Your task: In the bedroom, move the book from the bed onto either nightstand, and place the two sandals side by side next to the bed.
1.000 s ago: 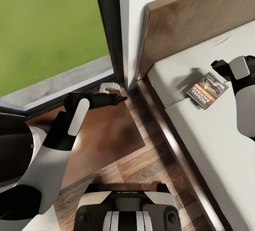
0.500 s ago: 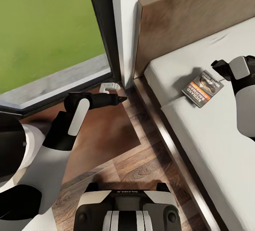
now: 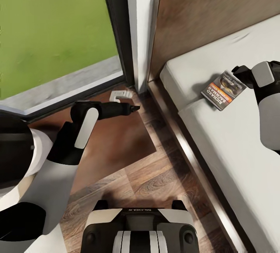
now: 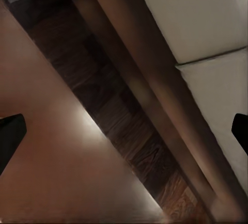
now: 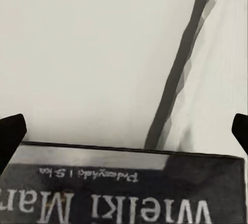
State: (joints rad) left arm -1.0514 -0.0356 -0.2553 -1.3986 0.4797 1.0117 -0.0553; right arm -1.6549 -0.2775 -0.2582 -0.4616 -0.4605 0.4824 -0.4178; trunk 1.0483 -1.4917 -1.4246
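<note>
Book [image 3: 223,89] flat on the off-white bed [image 3: 233,144] near the headboard [image 3: 210,20], right gripper [image 5: 124,131] just above its edge, fingers spread wide. Left gripper [image 4: 124,131] also spread, over the glossy nightstand [image 3: 116,140] beside the window [image 3: 58,31].

A tall dark window frame [image 3: 118,31] stands against a white wall [image 3: 142,23]. Through the glass, bright green grass [image 3: 54,27] meets a grey paved strip [image 3: 66,82]. A small white bracket-like part of the left wrist shows in front of the frame's foot.
</note>
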